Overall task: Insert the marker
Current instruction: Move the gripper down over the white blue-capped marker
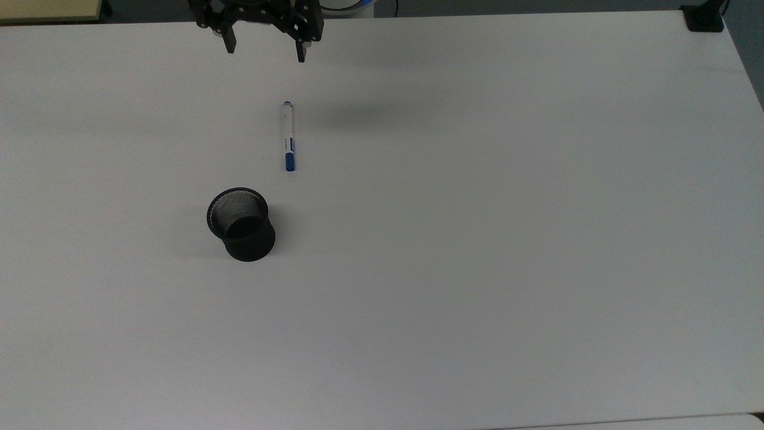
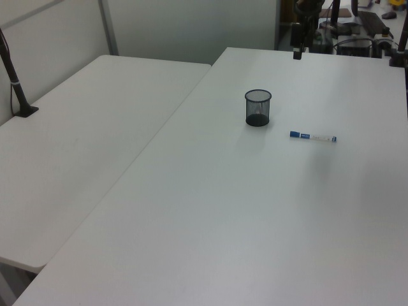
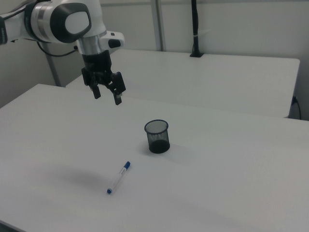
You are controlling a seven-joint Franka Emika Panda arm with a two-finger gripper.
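On the white surface (image 1: pixel 477 269), the black mesh cup (image 1: pixel 241 224) stands upright. Just beyond it in the top view, the marker (image 1: pixel 289 136) lies flat, apart from it. Farther back, the fingers (image 1: pixel 230 42) hang spread wide, holding nothing.

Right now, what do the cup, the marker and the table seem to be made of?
Cup: black mesh, likely metal; light shows through its wall. Marker: smooth white barrel with blue cap, probably plastic. Table: matte white, seemingly laminate; no grain visible.
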